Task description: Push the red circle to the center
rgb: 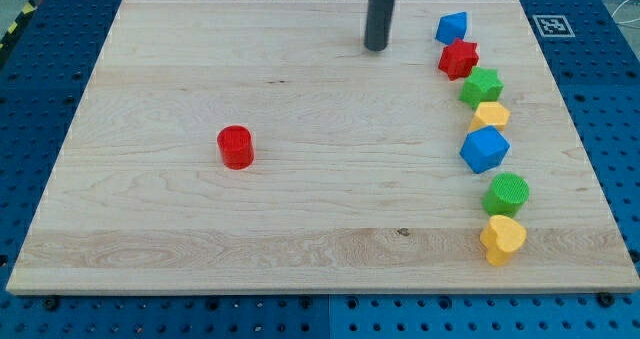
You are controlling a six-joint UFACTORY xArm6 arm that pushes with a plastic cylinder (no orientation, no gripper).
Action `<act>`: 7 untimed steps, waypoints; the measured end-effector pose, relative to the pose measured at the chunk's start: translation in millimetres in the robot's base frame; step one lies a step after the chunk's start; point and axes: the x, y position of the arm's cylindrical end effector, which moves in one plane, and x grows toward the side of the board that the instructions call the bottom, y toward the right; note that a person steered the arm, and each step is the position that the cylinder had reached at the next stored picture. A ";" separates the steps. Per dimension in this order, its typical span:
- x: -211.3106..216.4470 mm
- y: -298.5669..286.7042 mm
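The red circle [236,147] stands alone on the wooden board [150,229], left of the board's middle. My tip [376,48] rests on the board near the view's top, well up and to the right of the red circle and apart from it. It is just left of the blue block [452,27] at the head of a column of blocks.
A curved column of blocks runs down the view's right: a red star [459,59], a green star [482,85], a yellow block [490,116], a blue block [484,150], a green circle [507,193], a yellow heart [502,239]. A marker tag [549,25] sits at the top right corner.
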 end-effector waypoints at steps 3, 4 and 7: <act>78.2 -141.9; 112.5 -174.2; 192.4 -173.7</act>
